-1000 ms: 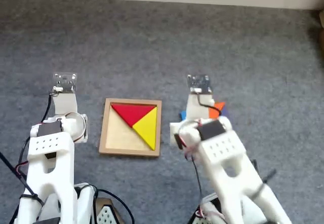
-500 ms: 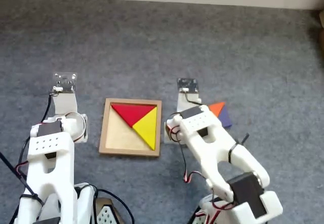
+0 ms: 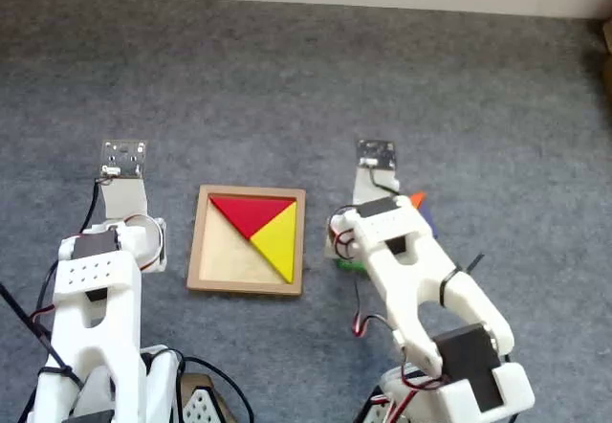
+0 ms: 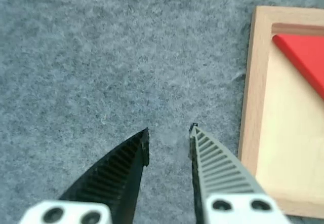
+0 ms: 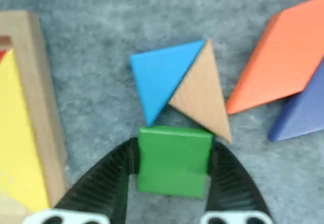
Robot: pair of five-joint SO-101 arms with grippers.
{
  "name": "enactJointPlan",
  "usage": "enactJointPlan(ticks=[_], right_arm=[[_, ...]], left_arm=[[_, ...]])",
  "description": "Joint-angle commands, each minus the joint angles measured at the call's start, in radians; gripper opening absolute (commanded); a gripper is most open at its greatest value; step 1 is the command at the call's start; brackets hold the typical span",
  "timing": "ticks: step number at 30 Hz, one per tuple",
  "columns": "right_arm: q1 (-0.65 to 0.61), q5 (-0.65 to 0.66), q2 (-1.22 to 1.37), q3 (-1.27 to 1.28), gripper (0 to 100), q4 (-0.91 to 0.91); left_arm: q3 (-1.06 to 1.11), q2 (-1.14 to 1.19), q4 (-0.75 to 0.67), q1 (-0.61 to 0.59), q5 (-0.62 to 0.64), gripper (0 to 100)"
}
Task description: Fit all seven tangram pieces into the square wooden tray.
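Two pairs by tray (image 3: 194, 241) edges: right fingers (image 5: 101, 183) tight on green square (image 5: 174, 159), left fingers (image 4: 212, 168) apart.

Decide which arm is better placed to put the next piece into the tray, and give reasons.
Right. The right gripper has its jaws against both sides of the green square, next to the blue triangle. The left gripper hangs open over bare carpet beside the tray, holding nothing.

Tray (image 3: 247, 289): pale wood. In it: red triangle (image 3: 251, 214), yellow triangle (image 3: 278, 241). Outside: green square (image 5: 173, 159), blue triangle (image 5: 159, 74), bare-wood triangle (image 5: 202, 95), orange parallelogram (image 5: 281, 57), indigo piece (image 5: 301, 115). Carpet (image 3: 287, 78): mottled grey. Left gripper (image 4: 168, 133): one finger black, one grey, both ridged.
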Motion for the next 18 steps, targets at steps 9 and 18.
enactJointPlan(ticks=[9,18], right_arm=[[-0.113,0.161,-0.515,0.168,0.8,-0.027],[-0.303,0.219,-0.452,-0.024,0.7,0.136]], left_arm=[[-0.004,-0.027,-0.012,-0.013,0.005,14],[-0.004,-0.027,-0.012,-0.013,0.006,14]])
